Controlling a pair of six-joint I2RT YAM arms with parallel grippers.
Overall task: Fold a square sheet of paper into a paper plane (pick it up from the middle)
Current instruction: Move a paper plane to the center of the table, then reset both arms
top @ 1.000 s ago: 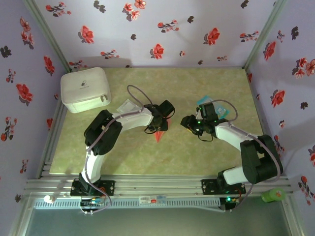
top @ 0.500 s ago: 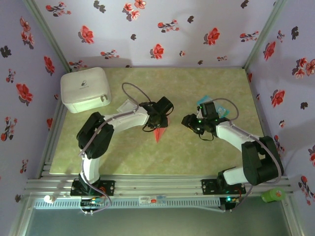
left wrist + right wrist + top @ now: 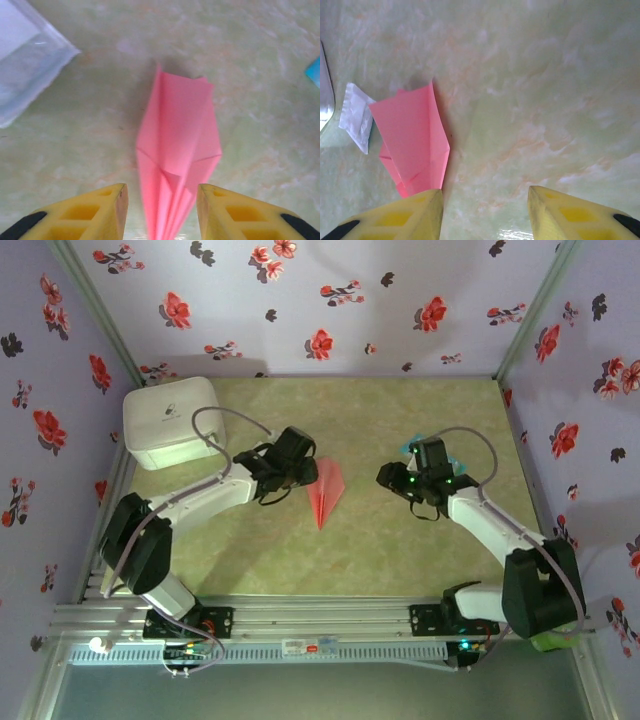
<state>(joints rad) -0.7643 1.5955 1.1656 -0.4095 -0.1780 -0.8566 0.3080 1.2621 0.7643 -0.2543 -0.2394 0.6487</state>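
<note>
paper plane [image 3: 326,492] lies flat near the centre of the table [image 3: 250,550], narrow end toward the near edge. Not held. left gripper [image 3: 303,474] just beside it on the left, jaws spread, nothing pinched. right gripper [image 3: 390,478] well apart on the right, jaws also spread, empty. Handling guess: featherweight, thin, floppy wings, layers spring apart, and it slides on the smooth top. Best hold is the centre crease at mid-length, where the layers stack; light pinch, or the folds crush.

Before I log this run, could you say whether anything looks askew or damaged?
Slightly: the paper plane lies free on the table, but its rear edge is uneven, the layers not lining up.
</note>
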